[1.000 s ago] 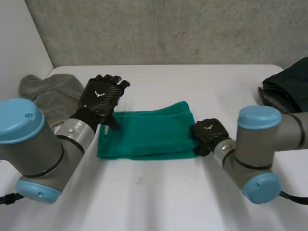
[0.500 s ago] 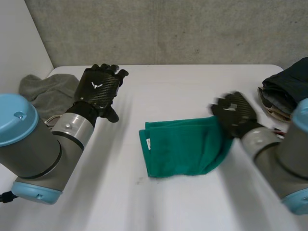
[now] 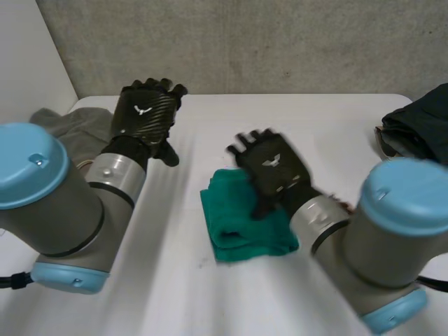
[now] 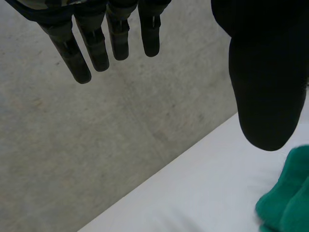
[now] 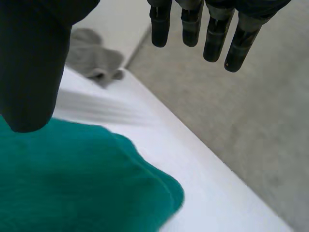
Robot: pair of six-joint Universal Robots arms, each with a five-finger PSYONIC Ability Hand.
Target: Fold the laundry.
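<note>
So the green towel [image 3: 234, 227] is lying folded up into a chunky little bundle pretty much in the middle of the white table [image 3: 175, 294], maybe a touch toward 6 o'clock in the head view. You can see layered edges along its 9 o'clock side.

The right hand [image 3: 273, 168] hangs over the towel's 1 o'clock corner, back of the hand facing the camera. In the right wrist view its fingers [image 5: 212, 34] are straight and spread, the thumb sticks out to one side, and nothing's between them. The towel [image 5: 72, 183] spreads out under the palm. Whether the hand actually touches the cloth is hard to call from these shots.

The left hand [image 3: 143, 115] is up at about 10 o'clock from the towel, well apart from it. Its wrist view shows relaxed straight fingers [image 4: 79, 53] pointing at the grey wall [image 4: 72, 145], and it holds nothing either. A bit of the towel [image 4: 287, 203] peeks in just past the thumb.

Other stuff: a crumpled grey cloth [image 3: 70, 126] sits out at 10 o'clock near the table's edge, partly behind the left arm, and a heap of dark clothes [image 3: 420, 119] is over at 2 o'clock on the opposite edge.
</note>
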